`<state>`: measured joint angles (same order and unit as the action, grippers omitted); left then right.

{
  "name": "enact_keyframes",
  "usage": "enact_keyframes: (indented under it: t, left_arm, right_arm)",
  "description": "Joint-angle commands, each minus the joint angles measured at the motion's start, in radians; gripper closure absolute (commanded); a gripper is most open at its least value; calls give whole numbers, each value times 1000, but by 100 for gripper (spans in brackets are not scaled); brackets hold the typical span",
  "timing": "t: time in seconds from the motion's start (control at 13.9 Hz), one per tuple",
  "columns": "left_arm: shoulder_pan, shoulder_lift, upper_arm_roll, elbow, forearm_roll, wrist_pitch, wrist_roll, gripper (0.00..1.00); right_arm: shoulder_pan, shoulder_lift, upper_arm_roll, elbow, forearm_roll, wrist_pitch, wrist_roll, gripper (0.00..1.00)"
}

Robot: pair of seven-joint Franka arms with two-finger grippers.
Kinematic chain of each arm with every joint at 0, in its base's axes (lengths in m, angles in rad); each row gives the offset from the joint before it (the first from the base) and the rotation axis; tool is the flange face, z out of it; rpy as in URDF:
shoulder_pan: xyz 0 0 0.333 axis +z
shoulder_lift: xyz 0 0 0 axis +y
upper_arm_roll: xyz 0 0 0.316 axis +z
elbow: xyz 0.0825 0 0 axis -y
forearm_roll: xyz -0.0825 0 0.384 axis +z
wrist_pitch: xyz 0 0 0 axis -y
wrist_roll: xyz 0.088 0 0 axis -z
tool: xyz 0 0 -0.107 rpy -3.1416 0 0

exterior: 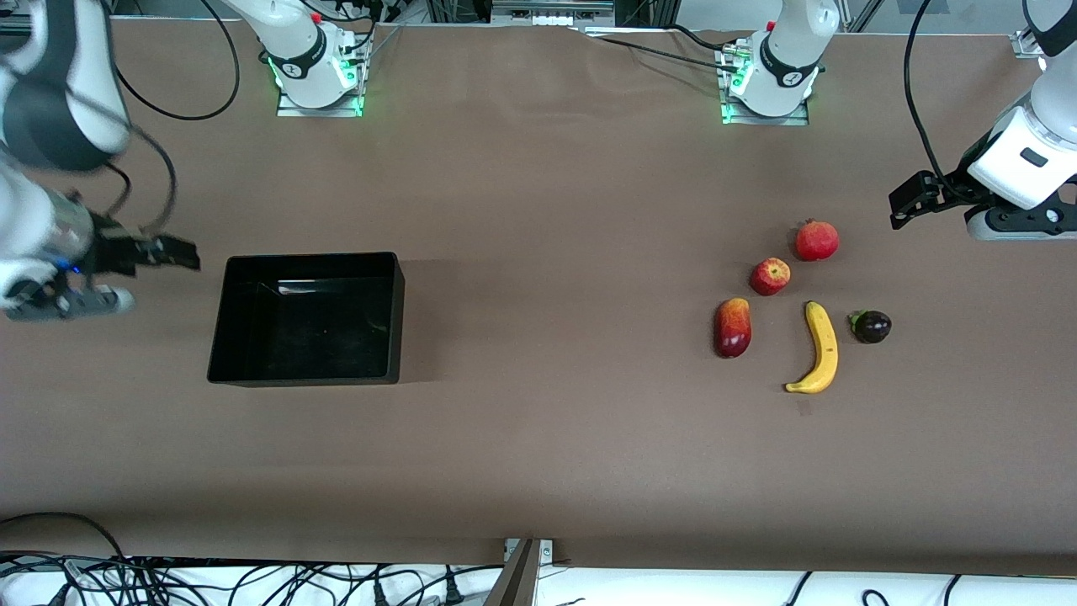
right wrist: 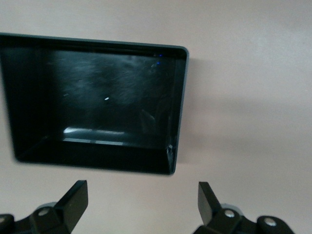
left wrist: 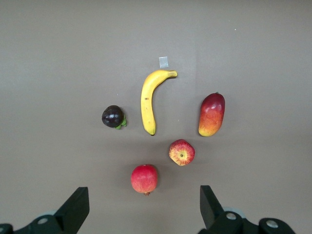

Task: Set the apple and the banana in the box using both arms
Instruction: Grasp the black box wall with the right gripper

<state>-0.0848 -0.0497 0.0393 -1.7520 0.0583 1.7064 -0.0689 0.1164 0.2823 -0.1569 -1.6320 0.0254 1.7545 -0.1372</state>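
So the right wrist view is basically just the box (right wrist: 97, 105), a shallow glossy black tray with upright walls sitting on the plain brownish table (right wrist: 243, 97), and there's nothing inside it apart from some pale reflections on the floor of it. The right gripper (right wrist: 141, 204) hangs above the table just outside one of the box's long walls, fingers (right wrist: 73, 200) spread wide with nothing between them. No contact with the box, there's a strip of bare table between the fingertips and that wall.
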Motion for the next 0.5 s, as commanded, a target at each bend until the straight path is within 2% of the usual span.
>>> enact_keyframes:
  t: [0.0, 0.22, 0.43]
  left_arm:
    - [-6, -7, -1, 11, 15, -21, 3, 0]
    - [2, -7, 1, 9, 15, -21, 3, 0]
    - [3, -7, 1, 9, 15, -33, 4, 0]
  right_arm:
    - [-47, 88, 2, -86, -9, 173, -5, 0]
    - [-55, 165, 2, -132, 8, 296, -1, 0]
    - [-60, 170, 3, -242, 36, 411, 4, 2]
